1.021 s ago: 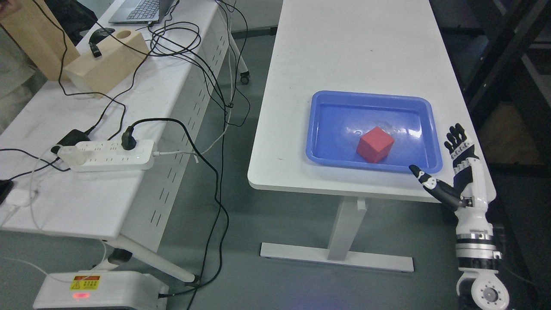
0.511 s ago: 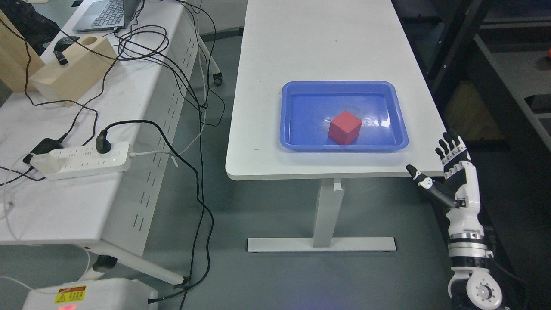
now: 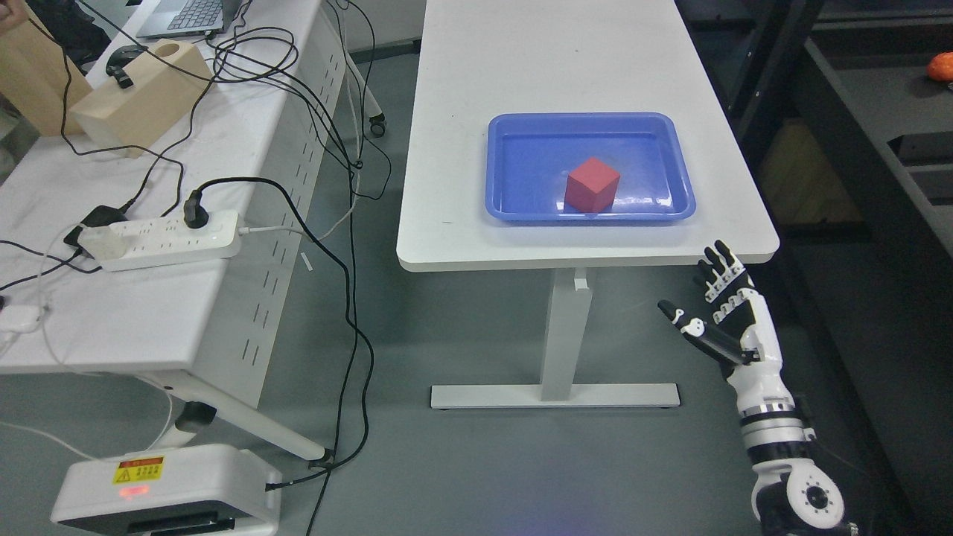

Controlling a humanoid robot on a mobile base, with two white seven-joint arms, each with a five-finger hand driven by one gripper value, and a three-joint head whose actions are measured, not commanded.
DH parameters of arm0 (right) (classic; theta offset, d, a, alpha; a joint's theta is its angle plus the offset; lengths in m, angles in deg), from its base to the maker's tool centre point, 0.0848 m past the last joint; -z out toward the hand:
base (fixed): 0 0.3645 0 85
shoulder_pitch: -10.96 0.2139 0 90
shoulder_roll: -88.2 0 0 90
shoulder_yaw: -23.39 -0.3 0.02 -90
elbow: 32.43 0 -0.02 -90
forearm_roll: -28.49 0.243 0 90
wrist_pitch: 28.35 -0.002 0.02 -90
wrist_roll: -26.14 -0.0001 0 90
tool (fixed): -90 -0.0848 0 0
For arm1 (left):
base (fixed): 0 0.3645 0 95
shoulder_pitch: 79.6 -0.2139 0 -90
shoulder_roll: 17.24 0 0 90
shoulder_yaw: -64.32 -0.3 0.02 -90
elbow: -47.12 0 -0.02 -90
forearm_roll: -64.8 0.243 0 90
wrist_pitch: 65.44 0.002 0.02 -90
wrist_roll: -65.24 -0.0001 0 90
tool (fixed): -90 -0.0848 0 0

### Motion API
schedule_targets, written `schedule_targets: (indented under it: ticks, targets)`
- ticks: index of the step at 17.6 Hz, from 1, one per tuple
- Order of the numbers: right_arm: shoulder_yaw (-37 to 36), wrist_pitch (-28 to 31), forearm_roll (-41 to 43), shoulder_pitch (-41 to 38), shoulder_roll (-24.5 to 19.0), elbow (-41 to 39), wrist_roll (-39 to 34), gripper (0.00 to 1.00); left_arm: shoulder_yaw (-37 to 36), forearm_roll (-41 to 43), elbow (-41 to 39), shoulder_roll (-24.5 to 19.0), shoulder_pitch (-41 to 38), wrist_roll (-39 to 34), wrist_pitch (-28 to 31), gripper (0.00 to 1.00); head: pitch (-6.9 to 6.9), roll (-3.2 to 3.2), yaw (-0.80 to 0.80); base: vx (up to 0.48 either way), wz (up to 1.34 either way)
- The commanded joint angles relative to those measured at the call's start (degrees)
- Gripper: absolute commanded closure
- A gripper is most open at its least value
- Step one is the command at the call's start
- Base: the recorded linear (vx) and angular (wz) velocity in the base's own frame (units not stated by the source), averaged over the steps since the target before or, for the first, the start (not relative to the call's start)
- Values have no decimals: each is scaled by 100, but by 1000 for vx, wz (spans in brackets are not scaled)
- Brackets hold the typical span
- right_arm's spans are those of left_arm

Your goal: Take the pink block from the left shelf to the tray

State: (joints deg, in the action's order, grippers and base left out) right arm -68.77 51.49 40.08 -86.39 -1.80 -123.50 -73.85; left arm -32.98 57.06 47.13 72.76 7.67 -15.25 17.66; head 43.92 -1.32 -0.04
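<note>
A red-pink block (image 3: 591, 184) rests inside the blue tray (image 3: 514, 212) on the white table (image 3: 521, 89). My right hand (image 3: 707, 309) hangs below and in front of the table's near right corner, fingers spread and holding nothing. Its arm comes up from the lower right. The left arm is out of sight.
A dark shelf unit (image 3: 864, 134) stands to the right, with an orange object (image 3: 939, 67) on it. On the left a second table (image 3: 112, 298) carries a power strip (image 3: 167, 240), cables, a wooden box (image 3: 141, 100) and a laptop (image 3: 182, 16). A white device (image 3: 167, 491) sits on the floor.
The whole picture has shifted, so the camera has moved. My right hand has come away from the tray's near right corner and now sits below the table edge, still spread.
</note>
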Motion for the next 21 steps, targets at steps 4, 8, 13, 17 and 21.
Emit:
schedule_targets:
  ticks: [4, 8, 13, 17, 21]
  targets:
    - [479, -126, -60, 41, 100, 256, -257, 0, 0, 0, -100, -100, 0, -2, 5, 0, 0, 0, 0, -167, 56]
    - [497, -118, 1, 23, 100, 265, -705, 0, 0, 0, -100, -100, 0, -2, 5, 0, 0, 0, 0, -184, 60]
    - [506, -179, 10, 23, 100, 265, -838, 0, 0, 0, -100, -100, 0, -2, 13, 0, 0, 0, 0, -173, 58]
    - [497, -206, -25, 32, 100, 335, -461, 0, 0, 0, -100, -100, 0, -2, 5, 0, 0, 0, 0, -149, 48]
    - [497, -206, -78, 32, 100, 554, -381, 0, 0, 0, -100, -100, 0, -2, 13, 0, 0, 0, 0, -84, 16]
